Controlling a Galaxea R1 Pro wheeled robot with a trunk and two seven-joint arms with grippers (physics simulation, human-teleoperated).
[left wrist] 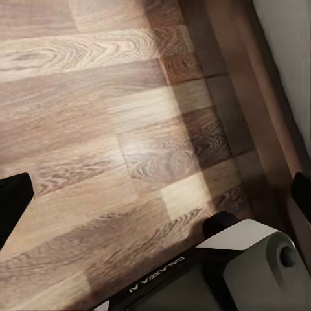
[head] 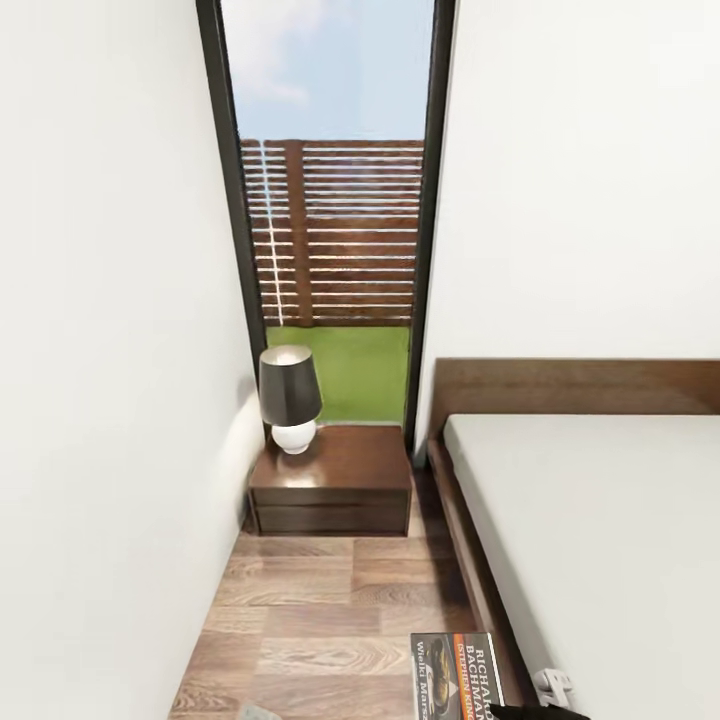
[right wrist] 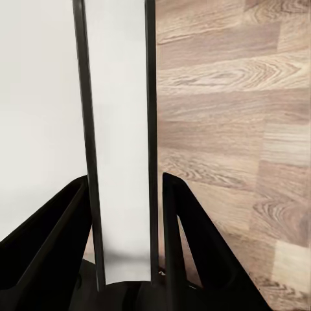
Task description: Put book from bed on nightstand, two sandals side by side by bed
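Observation:
The book [head: 457, 675], with its dark cover and orange band, hangs low over the floor beside the bed [head: 600, 520]. My right gripper [right wrist: 123, 179] is shut on it. In the right wrist view the book [right wrist: 120, 129] runs edge-on between the two black fingers, white pages between dark covers. The nightstand [head: 335, 470] stands ahead in the corner between wall and bed, its glossy top partly bare. My left gripper [left wrist: 159, 191] is open over bare floor, with nothing between its fingers. The sandals are out of view.
A lamp [head: 290, 395] with a dark shade and white base stands on the nightstand's left rear. A tall dark-framed window [head: 335, 200] rises behind it. A narrow strip of wood floor [head: 320, 610] runs between the white wall and the bed frame [left wrist: 259, 84]. My base [left wrist: 259, 265] sits near the frame.

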